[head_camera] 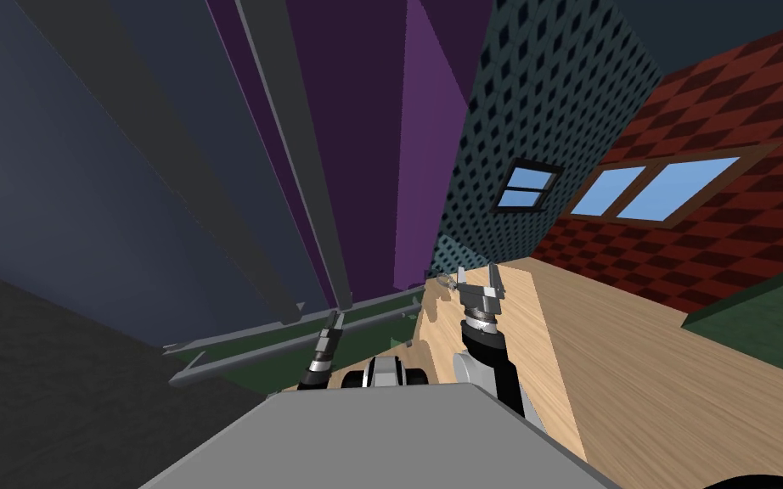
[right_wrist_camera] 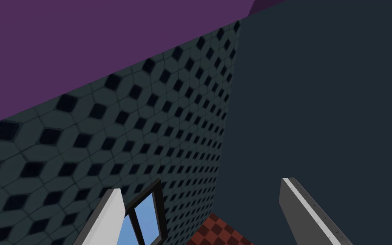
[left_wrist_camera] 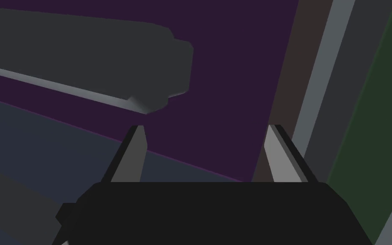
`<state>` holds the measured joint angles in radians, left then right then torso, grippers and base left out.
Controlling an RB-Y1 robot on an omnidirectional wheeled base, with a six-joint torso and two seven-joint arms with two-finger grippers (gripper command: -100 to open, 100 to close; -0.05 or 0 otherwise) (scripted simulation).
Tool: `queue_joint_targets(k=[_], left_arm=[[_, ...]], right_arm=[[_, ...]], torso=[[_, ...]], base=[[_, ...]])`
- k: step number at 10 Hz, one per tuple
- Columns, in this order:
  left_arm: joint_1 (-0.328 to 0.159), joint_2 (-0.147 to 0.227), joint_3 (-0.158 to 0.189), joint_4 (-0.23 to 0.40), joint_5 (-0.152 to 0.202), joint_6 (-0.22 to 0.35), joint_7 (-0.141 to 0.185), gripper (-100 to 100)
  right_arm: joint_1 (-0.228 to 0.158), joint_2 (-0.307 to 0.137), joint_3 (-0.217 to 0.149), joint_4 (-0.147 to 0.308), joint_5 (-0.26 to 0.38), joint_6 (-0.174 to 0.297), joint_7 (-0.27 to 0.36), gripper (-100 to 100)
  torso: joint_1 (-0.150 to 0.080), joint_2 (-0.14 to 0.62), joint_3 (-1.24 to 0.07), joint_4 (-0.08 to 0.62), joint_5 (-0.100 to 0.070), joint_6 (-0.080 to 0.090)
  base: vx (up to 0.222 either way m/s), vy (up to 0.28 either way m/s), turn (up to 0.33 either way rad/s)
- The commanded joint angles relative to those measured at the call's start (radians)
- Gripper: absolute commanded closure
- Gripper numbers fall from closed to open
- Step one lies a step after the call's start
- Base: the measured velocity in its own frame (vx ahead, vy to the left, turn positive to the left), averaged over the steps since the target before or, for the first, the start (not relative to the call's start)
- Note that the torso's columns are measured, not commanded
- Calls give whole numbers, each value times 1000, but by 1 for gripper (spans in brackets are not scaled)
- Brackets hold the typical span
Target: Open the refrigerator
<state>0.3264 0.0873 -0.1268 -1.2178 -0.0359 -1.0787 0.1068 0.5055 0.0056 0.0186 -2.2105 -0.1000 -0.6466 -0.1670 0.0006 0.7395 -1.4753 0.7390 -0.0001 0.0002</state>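
Parked tight against the fridge [head_camera: 84, 170], dark navy front taking the left side of the head view.

Left claw [head_camera: 336, 321] up at the near end of the handle [head_camera: 301, 170], tip just short of it. No contact visible. Fingers [left_wrist_camera: 133, 157] apart, nothing between them, gap facing a purple surface [left_wrist_camera: 233, 64].

Handle [left_wrist_camera: 106, 59] in the left wrist view: dark grey bar, blunt end stopping just past one fingertip and off to that side, outside the gap. Long axis roughly parallel to the line from one fingertip to the other, so lying crosswise to where the fingers point.

Head view gives the full run: long thin bar along the door edge, from the top of the picture down to the claw, near end pointing at the claw. Slant shared with everything else, so down to the camera. Second bar [head_camera: 173, 170] alongside, further left, same direction. Grey crossbar [head_camera: 237, 356] below both, running across.

Left wrist view adds the close-up: rounded end cap, pale lit edge along the bar, small clearance to the fingertip. Can't judge that clearance from the head view.

Right claw [head_camera: 477, 280] well off to the right, over a wooden counter [head_camera: 602, 365], fingers [right_wrist_camera: 106, 221] apart, holding nothing.
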Motion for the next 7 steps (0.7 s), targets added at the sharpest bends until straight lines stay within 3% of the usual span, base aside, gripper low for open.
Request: queue_joint_targets(k=[1, 2, 7], left_arm=[[-8, 55, -25, -20, 14, 32, 29, -100], [-12, 67, -44, -36, 24, 56, 50, -100], [-27, 62, -109, -93, 59, 138, 125, -100]], right_arm=[[0, 0, 0, 0, 0, 0, 0, 0], [0, 0, 0, 0, 0, 0, 0, 0], [0, 0, 0, 0, 0, 0, 0, 0]], torso=[[0, -1, 0, 0, 0, 0], [1, -1, -1, -1, 0, 0], [-2, -2, -1, -1, 0, 0]], base=[[-24, 74, -85], [-23, 98, -92], [-25, 99, -85]])
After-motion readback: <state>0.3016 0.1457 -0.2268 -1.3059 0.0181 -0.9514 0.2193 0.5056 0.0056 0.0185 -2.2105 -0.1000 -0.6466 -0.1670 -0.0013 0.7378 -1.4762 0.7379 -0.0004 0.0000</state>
